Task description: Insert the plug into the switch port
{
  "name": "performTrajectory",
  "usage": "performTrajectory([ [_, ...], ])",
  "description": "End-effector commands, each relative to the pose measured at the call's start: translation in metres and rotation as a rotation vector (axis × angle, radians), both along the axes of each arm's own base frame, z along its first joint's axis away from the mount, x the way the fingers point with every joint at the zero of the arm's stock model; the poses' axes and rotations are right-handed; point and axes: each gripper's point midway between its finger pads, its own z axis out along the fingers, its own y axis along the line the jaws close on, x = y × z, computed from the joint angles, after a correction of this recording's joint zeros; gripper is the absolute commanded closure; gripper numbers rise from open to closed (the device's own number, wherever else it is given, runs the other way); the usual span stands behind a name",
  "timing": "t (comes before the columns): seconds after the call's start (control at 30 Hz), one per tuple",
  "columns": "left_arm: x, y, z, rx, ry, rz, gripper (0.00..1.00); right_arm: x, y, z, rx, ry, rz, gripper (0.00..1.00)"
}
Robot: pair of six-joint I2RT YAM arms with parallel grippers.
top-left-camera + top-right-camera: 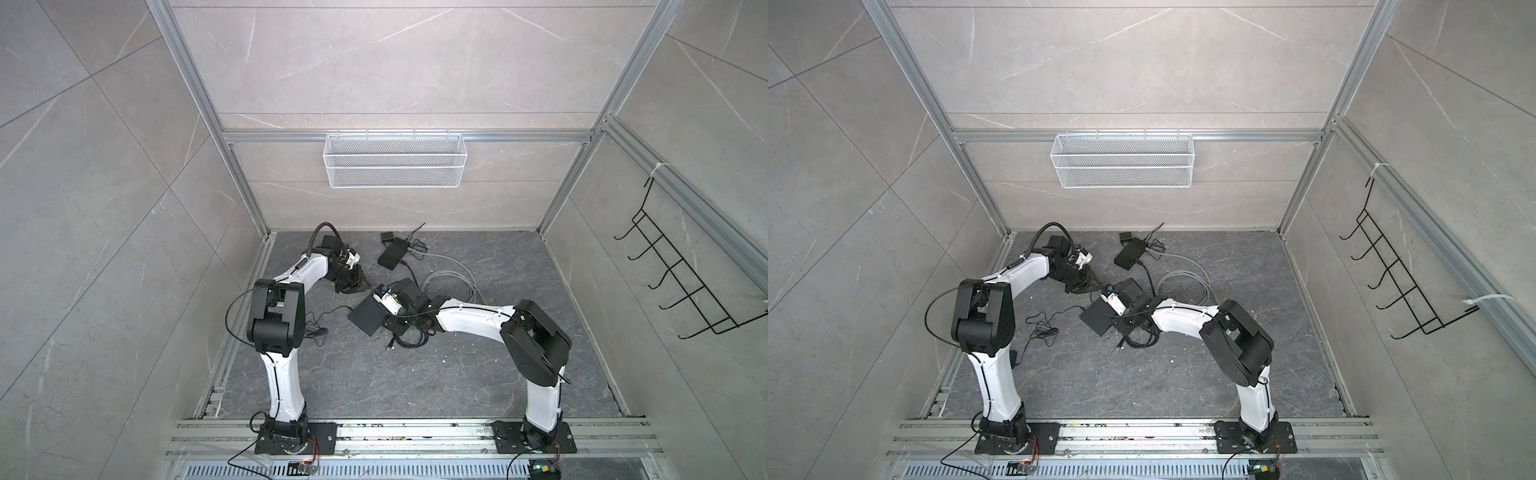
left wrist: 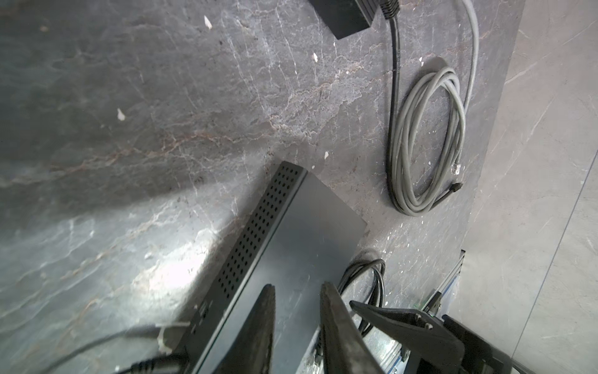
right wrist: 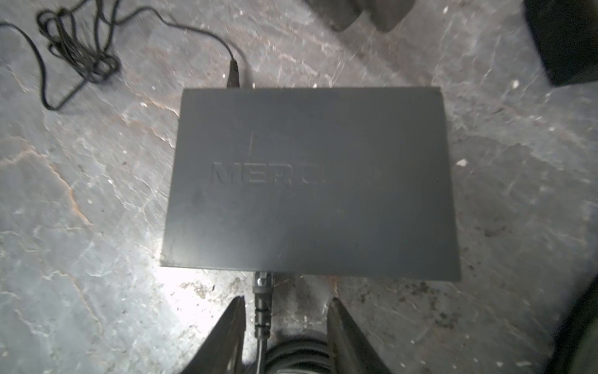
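judging plug (image 3: 263, 281) seated in the switch (image 1: 365, 316) port, 4 o'clock edge in a top view | right gripper (image 3: 288, 300) released, jaws astride the cable (image 3: 261, 327), untouching: port alone holds it | left gripper (image 2: 298, 286) at 12 o'clock, slightly parted, empty, placed to brace

The switch (image 1: 365, 319) lies near the middle of the table (image 1: 415, 382), with the plug (image 3: 262, 281) at its edge nearest the right gripper (image 3: 287, 300), the plug's lead running back through that gripper's gap. Behind the switch lies a smaller box (image 1: 392, 254). A coiled cable (image 2: 417, 209) lies to the right of both, and a tangled cord (image 1: 316, 330) to the switch's left.
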Motion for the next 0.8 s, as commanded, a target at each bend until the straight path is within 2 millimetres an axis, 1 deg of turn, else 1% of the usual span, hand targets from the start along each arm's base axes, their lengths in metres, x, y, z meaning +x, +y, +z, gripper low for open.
performTrajectory([
  [0.0, 0.005, -0.008, -0.004, -0.036, -0.022, -0.019, 0.72, -0.009, -0.002, -0.015, -0.028, 0.022, 0.035, 0.58],
  [0.23, -0.001, -0.011, -0.027, -0.011, 0.004, -0.018, 0.71, -0.017, -0.008, -0.03, -0.07, 0.04, 0.033, 0.63],
  [0.4, -0.007, -0.01, -0.035, 0.004, 0.016, -0.01, 0.71, -0.026, -0.012, -0.036, -0.09, 0.047, 0.035, 0.67],
  [0.53, -0.011, -0.009, -0.04, 0.022, 0.025, -0.008, 0.71, -0.029, -0.016, -0.038, -0.1, 0.043, 0.029, 0.73],
  [0.67, -0.016, -0.008, -0.041, 0.036, 0.037, -0.007, 0.72, -0.024, -0.02, -0.045, -0.126, 0.026, 0.007, 0.82],
  [0.77, -0.025, -0.008, -0.043, 0.048, 0.074, -0.014, 0.73, -0.022, -0.02, -0.05, -0.126, 0.024, -0.004, 0.89],
])
